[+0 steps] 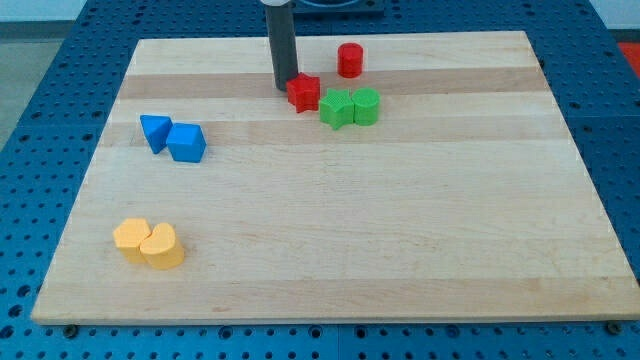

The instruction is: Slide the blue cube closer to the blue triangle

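Note:
The blue cube (187, 142) sits on the wooden board at the view's left, touching the blue triangle (154, 131) on its left. My tip (285, 86) is near the view's top centre, far to the right of both blue blocks. It stands right against the left side of a red star-shaped block (304, 92).
A red cylinder (349, 60) stands near the view's top. Two green blocks (349, 107) sit just right of the red star block. Two yellow blocks (149, 243) lie together at the view's lower left. The board's edge (330, 318) runs along the bottom.

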`<move>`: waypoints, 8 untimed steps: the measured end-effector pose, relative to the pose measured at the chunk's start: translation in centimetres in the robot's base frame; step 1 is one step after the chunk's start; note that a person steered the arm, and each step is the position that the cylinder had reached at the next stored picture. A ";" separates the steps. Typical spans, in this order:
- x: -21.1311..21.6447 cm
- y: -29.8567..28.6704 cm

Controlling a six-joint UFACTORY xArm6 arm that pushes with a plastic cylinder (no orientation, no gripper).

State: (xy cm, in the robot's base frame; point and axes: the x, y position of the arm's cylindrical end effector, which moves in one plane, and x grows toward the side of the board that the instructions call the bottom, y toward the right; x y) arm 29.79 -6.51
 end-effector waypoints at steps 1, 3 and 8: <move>-1.0 -0.1; -1.5 1.3; 1.9 0.8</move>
